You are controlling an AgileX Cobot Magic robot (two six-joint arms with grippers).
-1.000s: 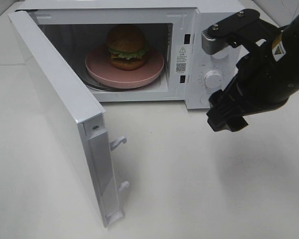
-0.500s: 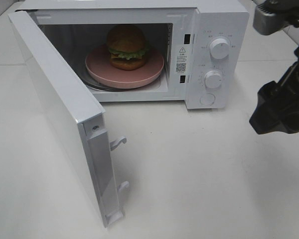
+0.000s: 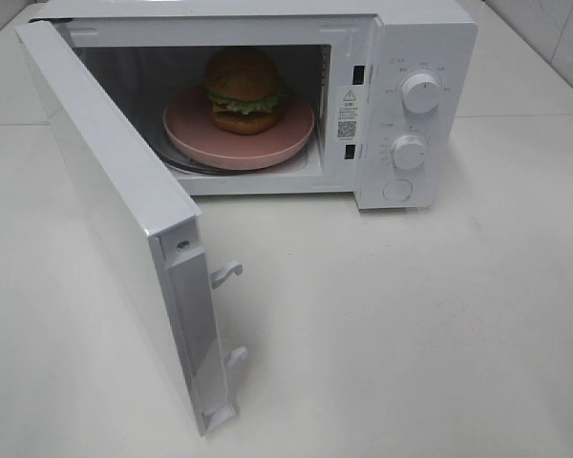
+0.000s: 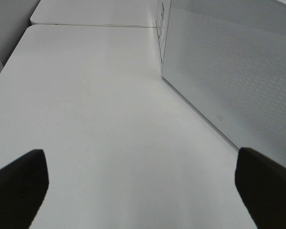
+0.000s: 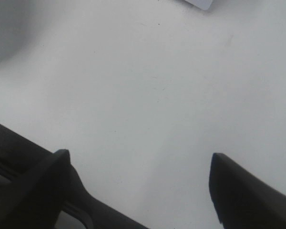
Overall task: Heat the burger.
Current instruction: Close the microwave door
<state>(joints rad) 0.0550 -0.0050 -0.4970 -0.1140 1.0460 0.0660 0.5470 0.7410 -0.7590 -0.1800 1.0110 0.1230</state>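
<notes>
The burger (image 3: pixel 242 90), with its brown domed bun and green lettuce frill, sits on a pink round plate (image 3: pixel 286 132) inside the white microwave (image 3: pixel 425 38). The microwave door (image 3: pixel 115 205) stands wide open, swung out to the left. Neither arm shows in the exterior high view. My left gripper (image 4: pixel 140 183) is open over the bare white table, with the outer face of the door (image 4: pixel 238 71) beside it. My right gripper (image 5: pixel 140 183) is open too, above the bare tabletop, with nothing between its fingers.
Two round knobs (image 3: pixel 420 93) and a round button (image 3: pixel 397 190) sit on the microwave's right-hand panel. Door latch hooks (image 3: pixel 225 274) stick out from the open door's edge. White table (image 3: pixel 411 324) spreads in front and to the right.
The right arm has pulled away from the microwave's control panel to the right and left the exterior high view. The burger, plate and door have not moved.
</notes>
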